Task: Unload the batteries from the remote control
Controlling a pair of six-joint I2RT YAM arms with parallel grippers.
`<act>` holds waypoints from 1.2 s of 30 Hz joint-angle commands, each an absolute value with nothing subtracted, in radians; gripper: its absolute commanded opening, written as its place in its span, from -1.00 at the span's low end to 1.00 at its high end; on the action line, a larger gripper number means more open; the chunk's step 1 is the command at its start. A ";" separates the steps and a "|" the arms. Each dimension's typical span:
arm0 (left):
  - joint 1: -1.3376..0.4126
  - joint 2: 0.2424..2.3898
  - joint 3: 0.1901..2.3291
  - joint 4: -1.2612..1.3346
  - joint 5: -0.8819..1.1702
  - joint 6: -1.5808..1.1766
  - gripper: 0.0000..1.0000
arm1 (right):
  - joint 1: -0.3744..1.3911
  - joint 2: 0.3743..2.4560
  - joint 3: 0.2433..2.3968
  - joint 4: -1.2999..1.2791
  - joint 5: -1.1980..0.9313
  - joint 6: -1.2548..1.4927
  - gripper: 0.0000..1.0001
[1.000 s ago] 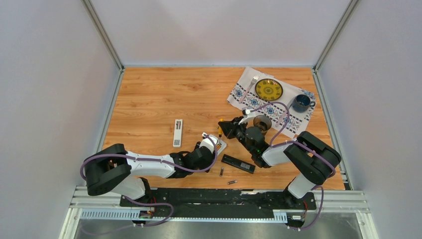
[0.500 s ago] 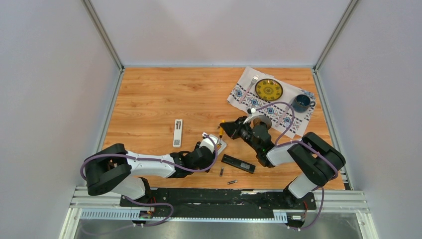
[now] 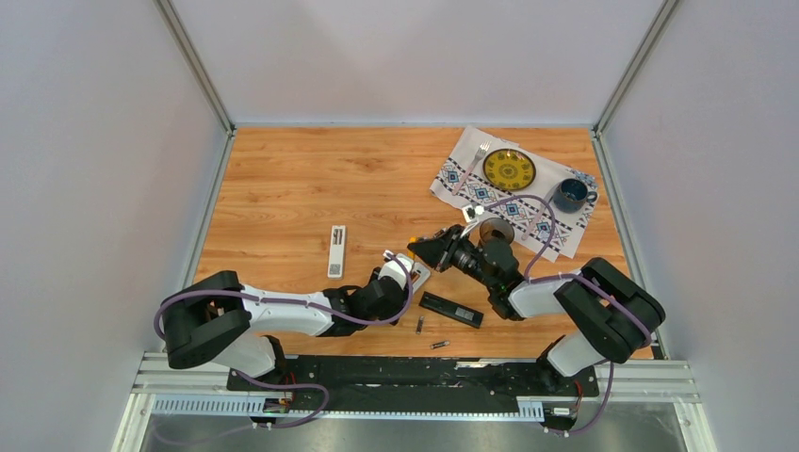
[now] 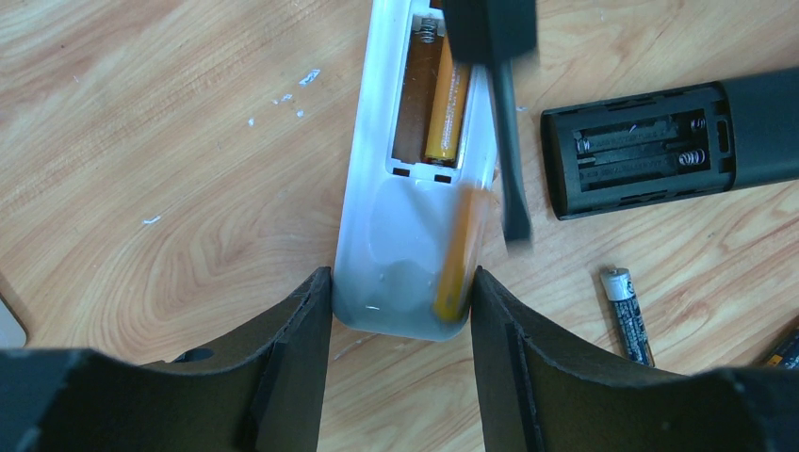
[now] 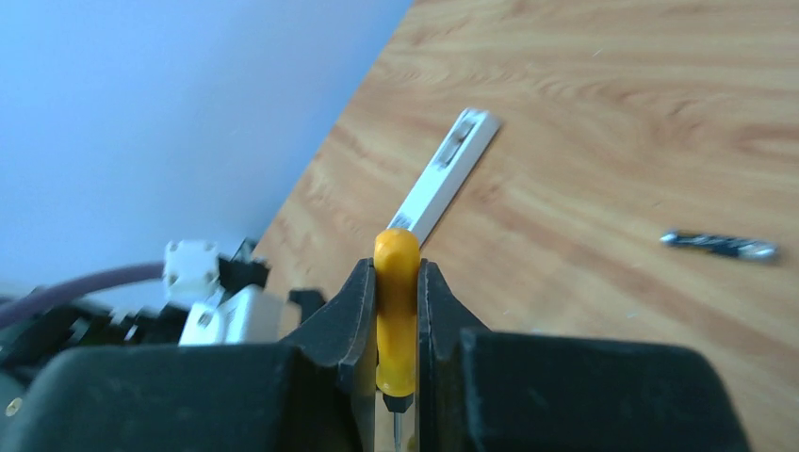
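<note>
Beside black remote [image 4: 660, 151], left jaws clamp white remote [image 4: 396, 245], right jaws clamp screwdriver [image 5: 397, 311].

A robot test cell in a lab: plain white panels [image 3: 94, 141] on aluminium posts [image 3: 193, 66] box in a wooden table [image 3: 311, 179]. Nearer than the right claw [image 3: 419, 247], a black rail [image 3: 405, 375] carries the arm bases. Beyond it lie a staged cloth [image 3: 450, 177], plate [image 3: 509, 169] and mug [image 3: 571, 195].

Bright, even light, faint shadows; the golden battery [image 4: 459, 254] is smeared by motion blur.
</note>
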State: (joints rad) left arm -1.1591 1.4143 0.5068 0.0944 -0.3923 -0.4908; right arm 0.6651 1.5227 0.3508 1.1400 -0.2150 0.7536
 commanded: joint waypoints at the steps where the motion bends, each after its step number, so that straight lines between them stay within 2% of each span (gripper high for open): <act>1: -1.161 1.474 0.469 -0.003 -0.302 -0.528 -1.00 | 0.686 1.486 0.339 1.115 -0.347 0.830 -1.00; 12: -1.161 1.468 0.466 -0.009 -0.310 -0.534 -1.00 | 0.681 1.434 0.357 0.957 -0.246 0.746 -1.00; 19: -1.160 1.434 0.489 -0.077 -0.351 -0.543 -0.99 | 0.661 1.315 0.382 0.780 -0.190 0.678 -1.00; 20: -1.160 1.425 0.494 -0.110 -0.362 -0.546 -0.92 | 0.654 1.301 0.385 0.769 -0.186 0.673 -1.00; 21: -1.160 1.414 0.500 -0.124 -0.386 -0.552 -0.56 | 0.649 1.287 0.385 0.737 -0.178 0.661 -1.00; 22: -1.160 1.390 0.503 -0.139 -0.393 -0.555 -0.34 | 0.640 1.261 0.390 0.718 -0.176 0.657 -1.00; 23: -1.160 1.379 0.506 -0.168 -0.400 -0.557 0.01 | 0.635 1.249 0.390 0.703 -0.173 0.650 -1.00; 24: -1.161 1.368 0.518 -0.187 -0.420 -0.561 0.12 | 0.631 1.226 0.391 0.678 -0.164 0.647 -1.00; 26: -1.160 1.341 0.529 -0.242 -0.439 -0.566 0.26 | 0.618 1.206 0.399 0.652 -0.163 0.632 -1.00; 32: -1.160 1.307 0.551 -0.334 -0.498 -0.581 0.35 | 0.611 1.163 0.406 0.609 -0.164 0.614 -1.00; 34: -1.161 1.298 0.554 -0.371 -0.515 -0.598 0.73 | 0.611 1.163 0.406 0.611 -0.169 0.611 -1.00; 36: -1.160 1.284 0.549 -0.377 -0.531 -0.601 0.74 | 0.611 1.161 0.402 0.621 -0.170 0.615 -1.00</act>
